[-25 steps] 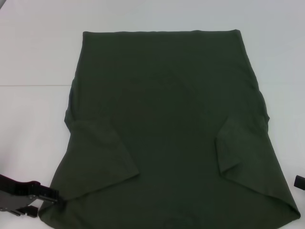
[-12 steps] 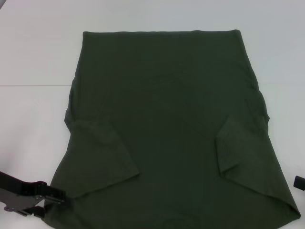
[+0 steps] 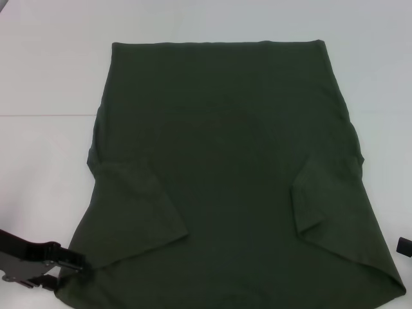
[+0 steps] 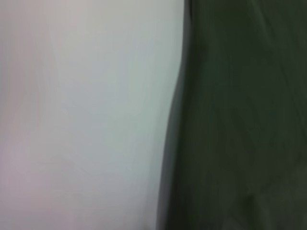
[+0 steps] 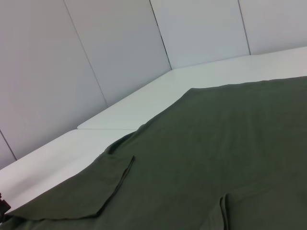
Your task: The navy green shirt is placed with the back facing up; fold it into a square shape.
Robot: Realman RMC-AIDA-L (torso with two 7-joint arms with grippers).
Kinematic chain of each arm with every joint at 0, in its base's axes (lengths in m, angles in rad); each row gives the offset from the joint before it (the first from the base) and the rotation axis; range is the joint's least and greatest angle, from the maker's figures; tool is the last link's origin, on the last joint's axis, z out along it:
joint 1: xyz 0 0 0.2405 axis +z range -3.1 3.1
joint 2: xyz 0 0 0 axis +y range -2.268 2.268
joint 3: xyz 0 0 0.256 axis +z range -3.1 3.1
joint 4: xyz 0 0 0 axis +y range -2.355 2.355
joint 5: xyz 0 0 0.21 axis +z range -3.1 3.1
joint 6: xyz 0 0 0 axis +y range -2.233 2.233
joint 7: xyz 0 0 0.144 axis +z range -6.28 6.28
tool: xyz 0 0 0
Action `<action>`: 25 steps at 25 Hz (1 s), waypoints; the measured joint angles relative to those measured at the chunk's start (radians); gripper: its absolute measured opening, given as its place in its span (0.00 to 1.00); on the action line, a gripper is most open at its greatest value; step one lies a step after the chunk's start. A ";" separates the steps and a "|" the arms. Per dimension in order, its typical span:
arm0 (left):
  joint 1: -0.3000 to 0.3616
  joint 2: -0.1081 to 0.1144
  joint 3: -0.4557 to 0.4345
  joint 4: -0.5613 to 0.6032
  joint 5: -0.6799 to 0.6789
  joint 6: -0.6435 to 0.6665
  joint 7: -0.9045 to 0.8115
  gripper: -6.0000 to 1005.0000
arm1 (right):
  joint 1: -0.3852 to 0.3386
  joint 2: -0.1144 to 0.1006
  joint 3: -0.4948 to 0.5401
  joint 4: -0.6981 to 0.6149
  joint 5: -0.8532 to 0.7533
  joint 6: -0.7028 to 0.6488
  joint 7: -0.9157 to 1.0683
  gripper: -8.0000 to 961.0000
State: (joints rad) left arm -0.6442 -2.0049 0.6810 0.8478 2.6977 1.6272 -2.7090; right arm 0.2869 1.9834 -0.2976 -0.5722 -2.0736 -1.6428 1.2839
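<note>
1. On a white table (image 3: 45,71), the navy green shirt (image 3: 225,174) lies flat, covering most of the work surface, with both sleeves (image 3: 138,206) already turned inward over the body and the near shoulder corners fanning out wide.
2. At the near left corner of the cloth, the left gripper (image 3: 76,265) sits low against the shirt's edge; whether its fingers have closed on the fabric cannot be told.
3. At the right edge of the head view, only a sliver of the right gripper (image 3: 404,246) shows, just beside the shirt's right side and apparently idle; its opening cannot be judged.
4. The risk: a one-sided pull on soft knit could drag the whole shirt askew or undo the left sleeve fold.
</note>
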 joint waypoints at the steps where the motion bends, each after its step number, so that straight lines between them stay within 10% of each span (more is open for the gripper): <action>1: 0.000 0.002 0.000 0.000 0.000 0.000 0.000 0.82 | 0.000 0.000 0.000 0.000 0.000 0.000 0.000 0.85; 25: -0.005 0.012 0.028 0.001 0.009 -0.011 -0.009 0.82 | 0.005 0.001 -0.001 0.000 0.000 0.010 0.000 0.85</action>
State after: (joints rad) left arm -0.6493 -1.9925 0.7090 0.8485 2.7062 1.6159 -2.7179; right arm 0.2920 1.9842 -0.2990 -0.5721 -2.0734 -1.6324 1.2839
